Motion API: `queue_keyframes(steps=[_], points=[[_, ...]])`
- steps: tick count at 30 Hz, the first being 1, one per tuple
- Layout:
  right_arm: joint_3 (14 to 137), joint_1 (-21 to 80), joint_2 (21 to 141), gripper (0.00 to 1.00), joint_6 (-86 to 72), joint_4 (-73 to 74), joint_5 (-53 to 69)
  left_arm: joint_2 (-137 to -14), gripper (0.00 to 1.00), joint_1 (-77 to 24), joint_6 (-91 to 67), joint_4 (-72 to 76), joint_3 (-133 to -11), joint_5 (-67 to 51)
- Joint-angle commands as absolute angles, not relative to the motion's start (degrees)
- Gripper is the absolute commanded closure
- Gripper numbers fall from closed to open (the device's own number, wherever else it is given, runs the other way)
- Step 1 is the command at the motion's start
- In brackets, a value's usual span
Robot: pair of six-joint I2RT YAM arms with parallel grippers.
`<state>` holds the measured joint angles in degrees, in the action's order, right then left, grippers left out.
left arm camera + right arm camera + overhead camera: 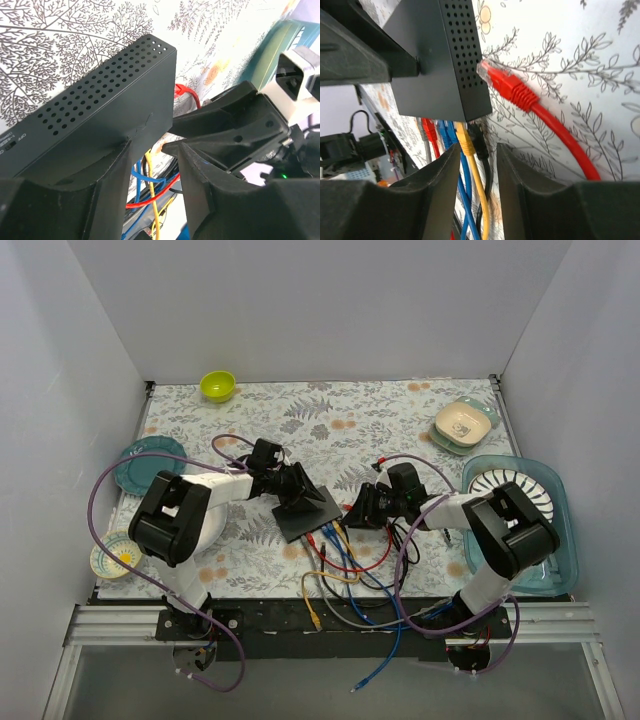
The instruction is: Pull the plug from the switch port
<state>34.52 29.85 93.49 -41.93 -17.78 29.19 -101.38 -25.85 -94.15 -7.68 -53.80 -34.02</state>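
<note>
**Clerk:** Left gripper?

**Inspector:** The left gripper [288, 486] is closed to the thickness of the switch [310, 512] and holds it by its right-hand part. In the right wrist view, one finger [355, 55] lies flat on the broad face. The other finger's contact is hidden behind the box.

**Clerk:** Position of the switch?

**Inspector:** It is in the middle of the worktop [350, 410], between the two grippers, tilted, with the port edge facing near. Whether its low corner touches the cloth, I cannot tell.

**Clerk:** Right gripper?

**Inspector:** The right gripper [479, 149] is just right of the switch at the port edge, with its fingers a narrow gap apart. A yellow cable [466, 142] and a black plug [480, 142] show in that gap. Whether either finger touches them cannot be made out. I record it as slightly parted.

**Clerk:** Plugs?

**Inspector:** A loose red plug [506, 82] lies on the worktop, out of any port, with its clear tip just beside the perforated side of the switch. Grey, red, blue, yellow and black plugs sit along the port edge.

**Clerk:** Anything obscured?

**Inspector:** The ports themselves are hidden under the box in both wrist views, and they are too small to read from above. The cable bundle [345, 570] trails towards the near edge. The loose red cable is cut off behind the right gripper's finger.
</note>
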Motion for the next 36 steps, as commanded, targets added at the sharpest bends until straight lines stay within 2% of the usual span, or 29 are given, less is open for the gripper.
queue_keyframes(steps=[1, 15, 22, 27, 32, 36], points=[[33.2, 29.0, 97.9, 0.58, -46.6, -27.8, 31.5, -101.3, 0.60, -25.3, -94.5, -7.7, -52.7, -35.4], [33.4, 28.9, 103.3, 0.64, -50.4, -34.8, 31.7, -100.5, 0.60, -24.5, -93.1, -9.1, -49.7, -34.9], [32.8, 28.9, 104.4, 0.81, -51.1, -36.2, 32.0, -100.4, 0.60, -24.5, -93.0, -8.7, -49.1, -35.4], [33.0, 28.9, 104.9, 0.83, -51.9, -37.7, 32.5, -99.8, 0.60, -24.5, -93.1, -8.6, -48.6, -36.2], [33.5, 28.9, 104.9, 0.99, -49.9, -35.3, 32.8, -96.3, 0.60, -25.2, -94.8, -5.4, -46.2, -40.6], [33.5, 28.8, 104.5, 0.99, -48.5, -33.2, 32.6, -93.5, 0.60, -26.9, -96.5, -3.0, -44.3, -40.9]])
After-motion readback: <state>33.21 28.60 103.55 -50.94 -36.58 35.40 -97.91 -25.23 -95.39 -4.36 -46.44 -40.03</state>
